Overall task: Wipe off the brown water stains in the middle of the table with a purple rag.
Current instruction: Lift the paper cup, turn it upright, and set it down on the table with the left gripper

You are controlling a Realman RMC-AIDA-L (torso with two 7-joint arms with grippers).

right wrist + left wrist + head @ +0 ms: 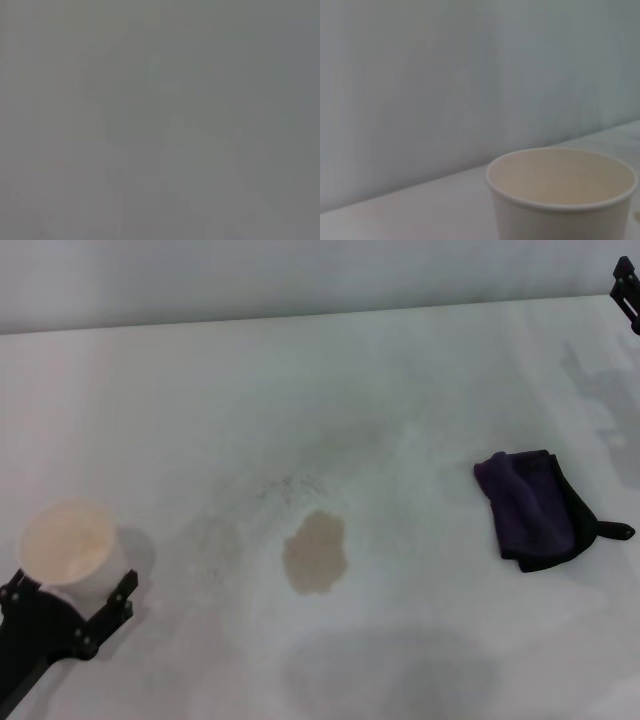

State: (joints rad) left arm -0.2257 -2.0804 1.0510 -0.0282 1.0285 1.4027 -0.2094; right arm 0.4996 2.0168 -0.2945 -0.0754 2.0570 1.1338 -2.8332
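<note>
The brown water stains (315,552) form one tan blotch on the white table (400,390), near the middle and toward the front. To its right lies the purple rag (530,510), crumpled, with black edging and a small black loop tab pointing right; nothing touches it. At the front left, my left gripper (68,588) stands open, its black fingers (122,592) on either side of a paper cup (65,545). The left wrist view shows that cup (562,190) close up and empty. Only a black piece of my right gripper (628,288) shows, at the far right corner, well away from the rag.
Faint grey speckles lie on the table just behind the stain. A pale wall (470,75) runs along the table's far edge. The right wrist view is a plain grey field with nothing to make out.
</note>
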